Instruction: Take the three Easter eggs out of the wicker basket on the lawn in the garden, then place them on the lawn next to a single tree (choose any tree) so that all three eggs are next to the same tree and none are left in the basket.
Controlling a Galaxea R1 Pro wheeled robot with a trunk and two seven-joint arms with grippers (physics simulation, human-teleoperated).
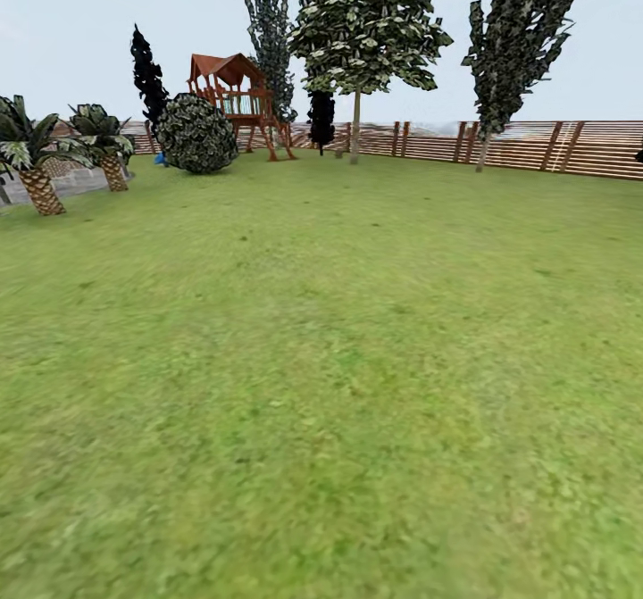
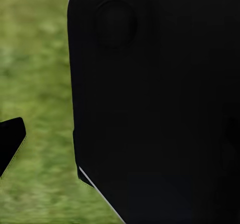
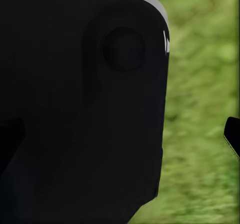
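Open green lawn (image 1: 321, 385) stretches ahead of the robot to a brown slatted wooden fence (image 1: 536, 145) — no wicker basket or painted egg lies on the grass in the head view. A pale-trunked tree with a light green leafy crown (image 1: 355, 126) stands far off, ahead and slightly right, beside a wooden playset (image 1: 239, 99), with two short palms (image 1: 40, 157) at the far left. Both wrist views look past dark housing to blurred grass — whether either gripper is wide or narrow cannot be told, nor which arm is nearer.
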